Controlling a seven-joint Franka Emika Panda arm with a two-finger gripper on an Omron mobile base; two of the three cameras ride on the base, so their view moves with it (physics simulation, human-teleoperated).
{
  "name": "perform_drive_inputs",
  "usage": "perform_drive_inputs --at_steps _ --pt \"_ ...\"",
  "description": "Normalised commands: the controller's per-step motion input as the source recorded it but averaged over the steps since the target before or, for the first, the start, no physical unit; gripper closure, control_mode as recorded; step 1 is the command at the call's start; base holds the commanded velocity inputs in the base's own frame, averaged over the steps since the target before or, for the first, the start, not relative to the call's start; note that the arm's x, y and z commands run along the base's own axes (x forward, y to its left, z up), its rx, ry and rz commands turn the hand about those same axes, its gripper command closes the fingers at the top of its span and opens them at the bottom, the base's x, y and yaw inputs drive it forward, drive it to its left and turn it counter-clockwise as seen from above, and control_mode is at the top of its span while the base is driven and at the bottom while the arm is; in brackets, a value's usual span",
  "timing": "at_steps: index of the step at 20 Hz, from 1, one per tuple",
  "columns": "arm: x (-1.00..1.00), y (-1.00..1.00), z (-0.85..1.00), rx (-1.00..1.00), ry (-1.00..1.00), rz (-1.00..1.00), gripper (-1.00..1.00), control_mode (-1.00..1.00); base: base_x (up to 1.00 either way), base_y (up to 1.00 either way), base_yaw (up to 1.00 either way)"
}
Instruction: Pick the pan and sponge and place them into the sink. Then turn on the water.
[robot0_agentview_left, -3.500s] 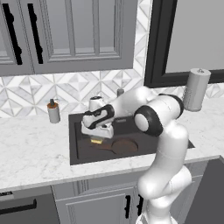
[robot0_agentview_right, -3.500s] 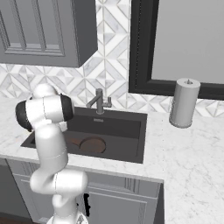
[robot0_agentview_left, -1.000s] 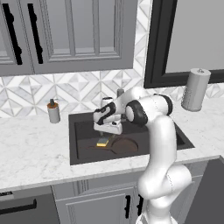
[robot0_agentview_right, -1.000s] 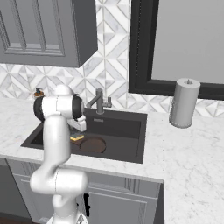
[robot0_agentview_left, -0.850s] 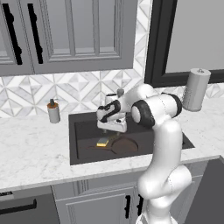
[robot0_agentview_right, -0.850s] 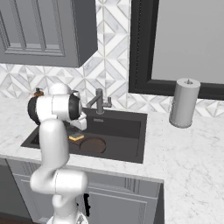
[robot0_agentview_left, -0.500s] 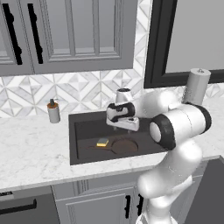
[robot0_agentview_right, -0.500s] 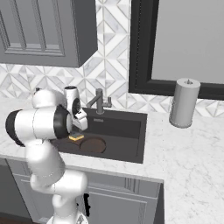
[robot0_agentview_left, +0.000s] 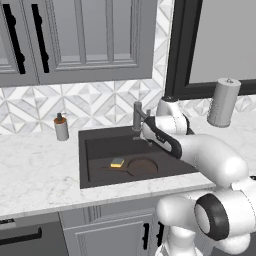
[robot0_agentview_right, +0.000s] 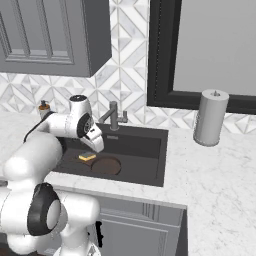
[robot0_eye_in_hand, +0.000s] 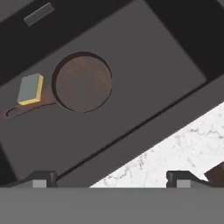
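Note:
The dark brown pan (robot0_eye_in_hand: 83, 82) lies flat on the floor of the dark grey sink (robot0_agentview_left: 100, 150), its thin handle running toward the sponge. The yellow sponge with a green top (robot0_eye_in_hand: 30, 89) lies beside the pan's handle, also in the basin. Both appear in the base views: pan (robot0_agentview_left: 141, 166) (robot0_agentview_right: 105, 165), sponge (robot0_agentview_left: 117, 162) (robot0_agentview_right: 87, 156). My gripper (robot0_eye_in_hand: 112, 179) hangs above the basin looking down on them, open, its fingertips (robot0_eye_in_hand: 41, 177) far apart with nothing between. In the base views the gripper (robot0_agentview_left: 146, 132) (robot0_agentview_right: 96, 145) hovers near the faucet (robot0_agentview_left: 137, 115).
The faucet (robot0_agentview_right: 114, 116) stands at the sink's back rim. A soap bottle (robot0_agentview_left: 61, 128) sits on the white marble counter (robot0_agentview_left: 35, 170) to the left, a paper towel roll (robot0_agentview_left: 223, 102) to the right. Grey cabinets hang above the left side.
My hand has drawn up and away from the sponge and swung right toward the faucet. The sponge and pan stay still in the basin. The jaws remain wide.

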Motion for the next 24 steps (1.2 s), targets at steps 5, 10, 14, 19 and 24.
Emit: perform_drive_inputs --at_steps 5,10,14,19,24 --pt "-0.14 -0.76 0.1 0.11 0.0 0.08 -1.0 -1.0 0.0 0.0 0.0" --pt "0.01 -0.61 0.0 0.13 0.0 0.1 -1.0 -1.0 0.0 0.0 0.0" --pt "0.33 -0.23 0.0 0.21 0.0 0.29 -1.0 -1.0 0.0 0.0 0.0" --pt "0.59 -0.18 0.0 0.18 0.0 0.2 -1.0 -1.0 0.0 0.0 0.0" --pt "0.65 -0.09 0.0 0.13 0.02 0.11 -1.0 -1.0 0.0 0.0 0.0"
